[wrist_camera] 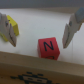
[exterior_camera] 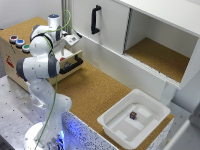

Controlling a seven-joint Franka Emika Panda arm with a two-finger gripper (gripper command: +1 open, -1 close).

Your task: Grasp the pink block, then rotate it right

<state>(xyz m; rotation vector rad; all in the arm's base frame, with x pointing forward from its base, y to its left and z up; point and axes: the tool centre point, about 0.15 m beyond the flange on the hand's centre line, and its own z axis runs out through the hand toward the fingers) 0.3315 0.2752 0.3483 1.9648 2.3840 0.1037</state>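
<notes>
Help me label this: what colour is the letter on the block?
Black, an N on the pink block, clearest in the wrist view.

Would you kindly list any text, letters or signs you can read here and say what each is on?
"N": dark letter on the pink block, wrist view.
Red mark on the cabinet front, exterior view: too blurred to read.
Dark pattern on the near edge, wrist view: unreadable.

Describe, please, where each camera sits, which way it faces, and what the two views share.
Exterior view: high up, looking down on the table, cabinet and white tray; the whole arm shows.
Wrist view: on the wrist, facing the pink block, framed by the open pincer and its fingers.
Shared: only the arm's end; the exterior view does not show the block.
</notes>
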